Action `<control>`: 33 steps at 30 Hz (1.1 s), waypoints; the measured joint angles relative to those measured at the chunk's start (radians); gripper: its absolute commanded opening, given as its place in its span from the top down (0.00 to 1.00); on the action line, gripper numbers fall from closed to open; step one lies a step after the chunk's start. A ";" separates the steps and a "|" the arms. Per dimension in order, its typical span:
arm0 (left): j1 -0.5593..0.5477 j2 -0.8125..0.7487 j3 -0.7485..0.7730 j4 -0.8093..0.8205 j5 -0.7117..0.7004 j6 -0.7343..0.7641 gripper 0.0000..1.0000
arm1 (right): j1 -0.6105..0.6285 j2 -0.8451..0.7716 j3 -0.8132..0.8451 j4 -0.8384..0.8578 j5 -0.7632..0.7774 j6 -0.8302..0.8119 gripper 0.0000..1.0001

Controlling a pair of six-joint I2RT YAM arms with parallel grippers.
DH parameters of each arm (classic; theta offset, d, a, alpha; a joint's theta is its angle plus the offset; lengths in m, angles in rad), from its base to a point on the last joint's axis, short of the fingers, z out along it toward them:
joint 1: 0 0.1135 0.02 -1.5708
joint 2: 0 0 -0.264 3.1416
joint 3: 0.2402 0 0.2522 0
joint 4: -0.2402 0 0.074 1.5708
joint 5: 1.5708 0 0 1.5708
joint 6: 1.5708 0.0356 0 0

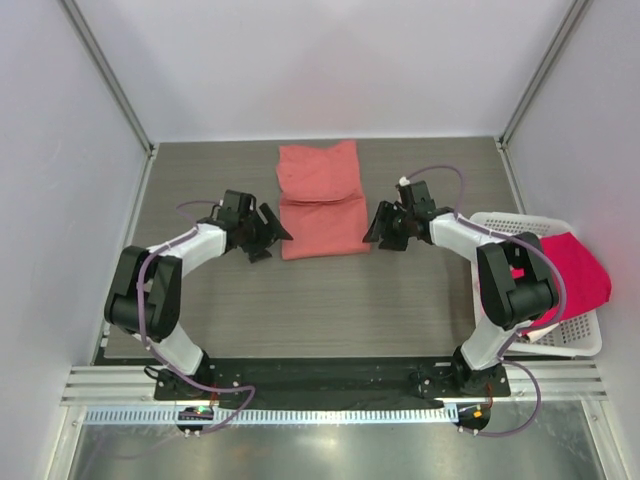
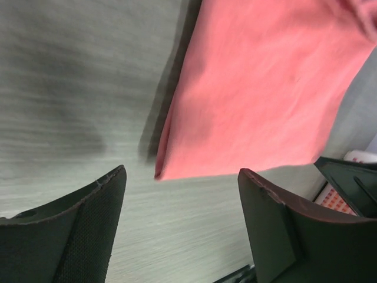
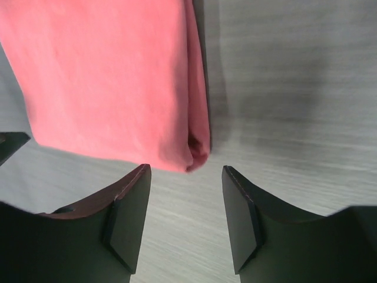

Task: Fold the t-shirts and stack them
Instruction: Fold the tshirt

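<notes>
A salmon-coral t-shirt (image 1: 321, 200) lies partly folded at the table's far middle, its near half doubled over. My left gripper (image 1: 271, 238) is open and empty just left of the shirt's near left corner (image 2: 160, 172). My right gripper (image 1: 376, 230) is open and empty just right of the near right corner (image 3: 197, 159). Neither touches the cloth. A crimson-pink t-shirt (image 1: 573, 268) hangs over the basket at the right. The white lettered shirt is not in view.
A white plastic lattice basket (image 1: 583, 338) stands at the table's right edge, close to the right arm's elbow. Grey walls and metal frame posts enclose the table on three sides.
</notes>
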 measured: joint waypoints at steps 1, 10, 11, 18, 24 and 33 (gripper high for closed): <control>-0.006 -0.009 -0.021 0.007 0.004 0.000 0.25 | 0.000 -0.005 -0.024 0.013 -0.018 0.003 0.41; -0.015 0.004 -0.084 0.056 0.038 -0.006 0.40 | 0.002 0.030 -0.079 0.097 -0.089 0.016 0.44; -0.015 0.010 -0.087 0.066 0.042 -0.009 0.41 | 0.002 0.039 -0.079 0.105 -0.087 0.017 0.46; -0.023 0.036 -0.102 0.114 0.055 -0.027 0.48 | 0.002 0.093 -0.069 0.153 -0.093 0.041 0.66; -0.027 0.036 -0.122 0.148 0.061 -0.036 0.56 | 0.002 0.123 -0.069 0.188 -0.103 0.059 0.93; -0.033 0.049 -0.144 0.206 0.079 -0.063 0.54 | 0.002 0.123 -0.086 0.221 -0.113 0.060 0.96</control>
